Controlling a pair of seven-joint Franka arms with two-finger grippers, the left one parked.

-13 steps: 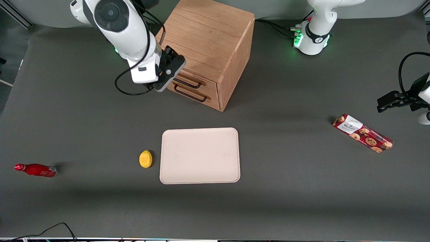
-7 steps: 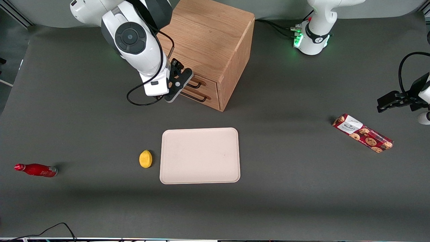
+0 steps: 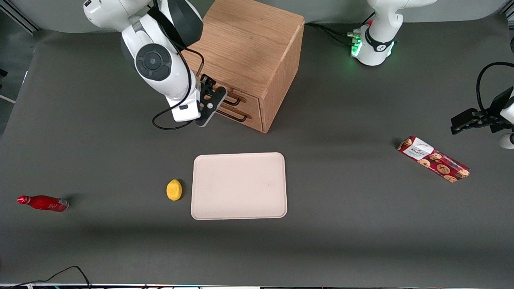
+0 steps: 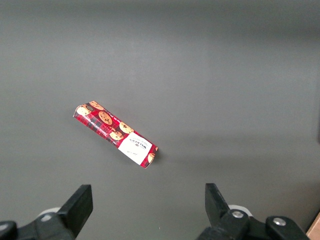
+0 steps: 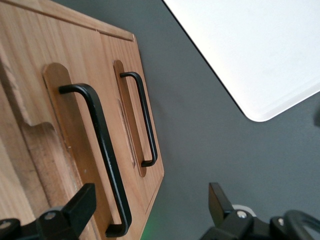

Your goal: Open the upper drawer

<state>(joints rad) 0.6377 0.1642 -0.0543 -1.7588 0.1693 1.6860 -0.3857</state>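
Observation:
The oak cabinet (image 3: 249, 44) stands at the back of the table. Its upper drawer (image 3: 247, 98) is shut, with a thin dark bar handle (image 3: 232, 99). The lower drawer (image 3: 249, 116) sits under it, also shut. My right gripper (image 3: 211, 103) hovers right in front of the drawer fronts at handle height, covering the handles' ends. In the right wrist view the gripper (image 5: 147, 207) is open. The upper drawer's handle (image 5: 100, 150) has its end between the fingers (image 5: 75, 210), close to one of them and not gripped. The lower drawer's handle (image 5: 144, 120) lies beside it.
A cream tray (image 3: 239, 185) lies nearer the front camera than the cabinet, also in the right wrist view (image 5: 260, 50), with a yellow lemon (image 3: 174, 189) beside it. A red bottle (image 3: 42, 202) lies toward the working arm's end. A cookie box (image 3: 433, 159) lies toward the parked arm's end (image 4: 116, 136).
The right arm has swung down from the cabinet's top edge, and the gripper has come down in front of the drawer handles. The drawers have not moved.

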